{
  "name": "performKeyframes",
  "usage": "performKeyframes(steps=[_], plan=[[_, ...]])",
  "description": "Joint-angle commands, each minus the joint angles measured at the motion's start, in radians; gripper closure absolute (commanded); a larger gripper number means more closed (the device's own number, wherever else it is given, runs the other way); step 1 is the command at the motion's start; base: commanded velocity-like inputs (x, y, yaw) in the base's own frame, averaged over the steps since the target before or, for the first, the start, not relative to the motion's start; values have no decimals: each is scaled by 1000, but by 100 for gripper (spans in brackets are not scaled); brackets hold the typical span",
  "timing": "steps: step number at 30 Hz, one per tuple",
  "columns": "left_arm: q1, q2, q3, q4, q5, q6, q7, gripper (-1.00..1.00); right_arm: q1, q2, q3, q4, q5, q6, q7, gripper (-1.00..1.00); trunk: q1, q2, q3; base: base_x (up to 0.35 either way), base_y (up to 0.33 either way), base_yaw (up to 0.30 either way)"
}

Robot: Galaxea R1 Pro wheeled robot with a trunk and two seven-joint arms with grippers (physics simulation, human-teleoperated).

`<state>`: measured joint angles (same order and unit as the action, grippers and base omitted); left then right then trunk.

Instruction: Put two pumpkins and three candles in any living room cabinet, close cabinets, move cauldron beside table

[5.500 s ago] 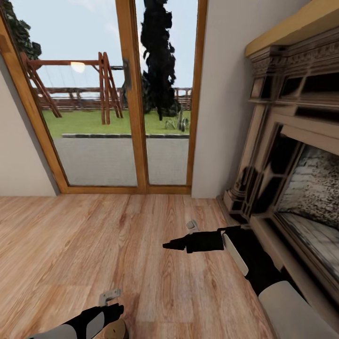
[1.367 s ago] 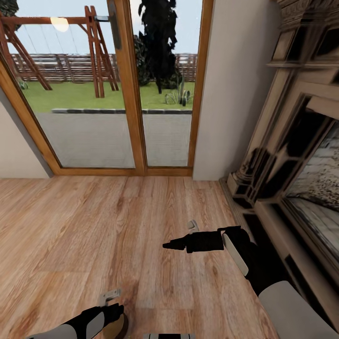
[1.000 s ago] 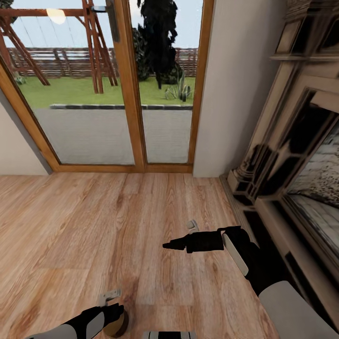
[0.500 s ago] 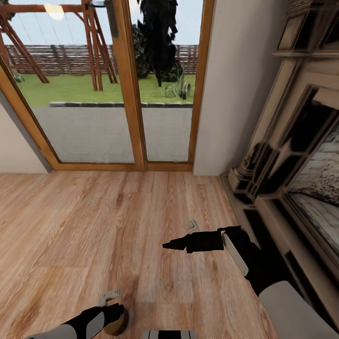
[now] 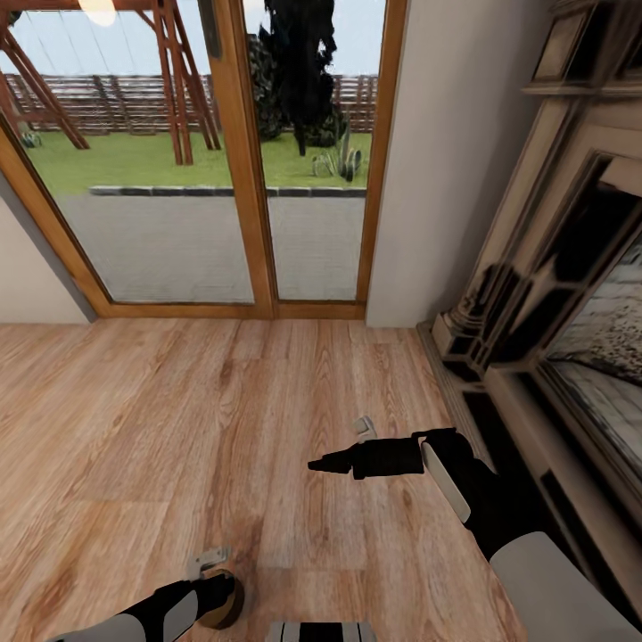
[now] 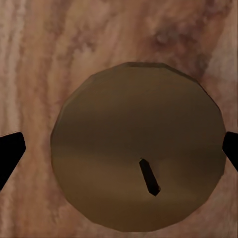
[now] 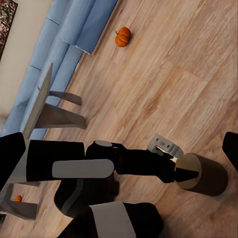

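Left wrist view puts me straight above a candle (image 6: 136, 148): a round, tan-brown top with a short dark wick, standing on the wood floor (image 6: 29, 59). The left end effector (image 6: 119, 148) hovers over it with its fingers spread apart, one black tip on each side, and I see no contact. In the head view the same candle (image 5: 223, 604) peeks out under the left end effector (image 5: 217, 596) near my base. From the right wrist view I see one pumpkin (image 7: 123, 36) on the floor just beside a blue sofa (image 7: 69, 29), and what may be a second orange thing (image 7: 18, 198), too small to be sure. The table (image 7: 42, 106) stands near the sofa. The right end effector (image 5: 323, 464) hangs over bare floor beside the fireplace (image 5: 553, 294), pointing sideways to my left; I cannot tell its opening.
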<state>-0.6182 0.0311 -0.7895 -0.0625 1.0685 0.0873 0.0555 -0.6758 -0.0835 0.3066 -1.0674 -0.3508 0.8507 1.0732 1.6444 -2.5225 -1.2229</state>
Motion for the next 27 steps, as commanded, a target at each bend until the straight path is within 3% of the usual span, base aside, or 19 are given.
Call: performKeyframes(steps=[1,27], plan=[[0,1,-8,-3,8,5,6,-100,-1,-1,2,0,-5,5,-1,-100,0,0,-1,0,0,0],[0,-19,-8,-3,5,4,6,-100,-1,-1,2,0,-5,5,-1,-100,0,0,-1,0,0,0]])
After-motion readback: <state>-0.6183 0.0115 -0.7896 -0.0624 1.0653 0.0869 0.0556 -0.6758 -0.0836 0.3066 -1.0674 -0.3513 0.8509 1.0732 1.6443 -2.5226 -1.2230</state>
